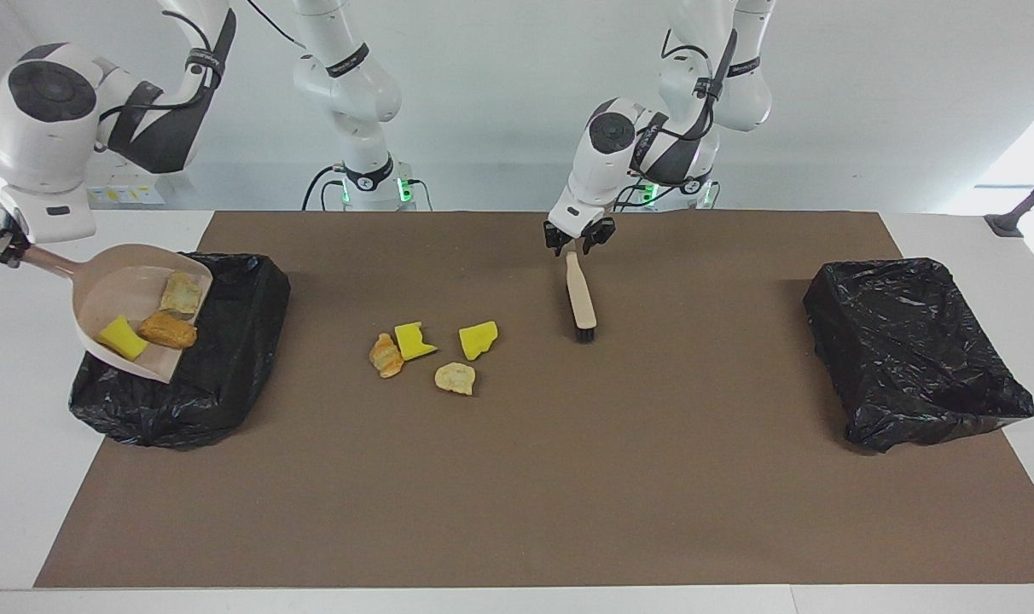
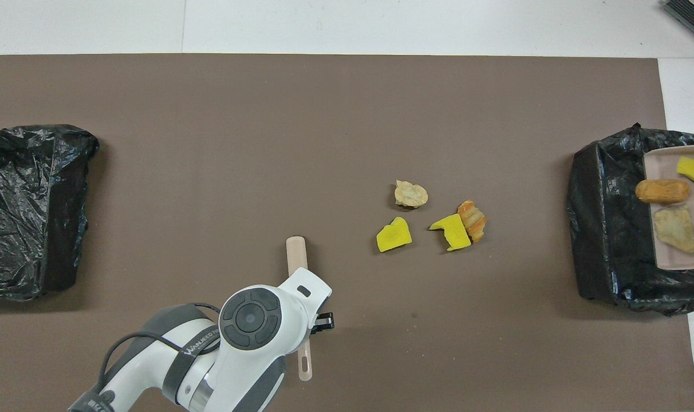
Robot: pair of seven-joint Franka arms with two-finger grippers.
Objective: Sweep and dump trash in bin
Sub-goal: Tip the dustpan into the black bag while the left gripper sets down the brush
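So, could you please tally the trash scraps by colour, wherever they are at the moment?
Bright yellow scraps: 3, two on the brown mat and one in the dustpan.
Tan or orange bread-like scraps: 4, two on the brown mat and two in the dustpan.
Total: 7 scraps.

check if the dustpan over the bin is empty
No, the dustpan held over the black bin carries three scraps.
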